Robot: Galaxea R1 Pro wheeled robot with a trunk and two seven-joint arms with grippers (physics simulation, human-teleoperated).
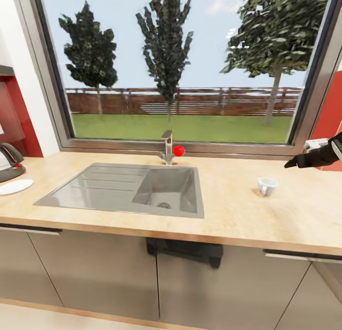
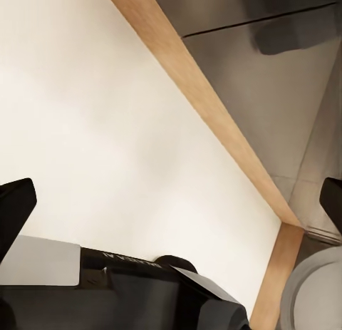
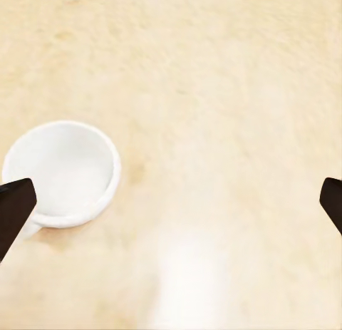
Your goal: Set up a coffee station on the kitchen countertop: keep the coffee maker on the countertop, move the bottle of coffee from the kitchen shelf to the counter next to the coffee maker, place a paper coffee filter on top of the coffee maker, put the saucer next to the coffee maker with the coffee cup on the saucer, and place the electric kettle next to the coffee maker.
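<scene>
A small white coffee cup (image 1: 267,186) stands upright on the beige countertop (image 1: 228,216), right of the sink. My right gripper (image 1: 289,164) hovers above and slightly right of it. In the right wrist view the cup (image 3: 64,173) lies beside one finger (image 3: 14,210), and the right gripper (image 3: 171,202) is open and holds nothing. A white saucer (image 1: 15,186) lies at the counter's far left, with the electric kettle (image 1: 8,161) just behind it, cut off by the frame. My left gripper (image 2: 171,205) is open, hanging low over the pale floor (image 2: 107,130).
A steel sink (image 1: 128,189) with a drainboard takes up the counter's middle, its faucet (image 1: 167,147) carrying a red knob (image 1: 178,150). A large window runs along the back. Grey cabinet doors (image 1: 99,273) close the front below, and the robot's dark base (image 1: 190,251) shows beneath the counter.
</scene>
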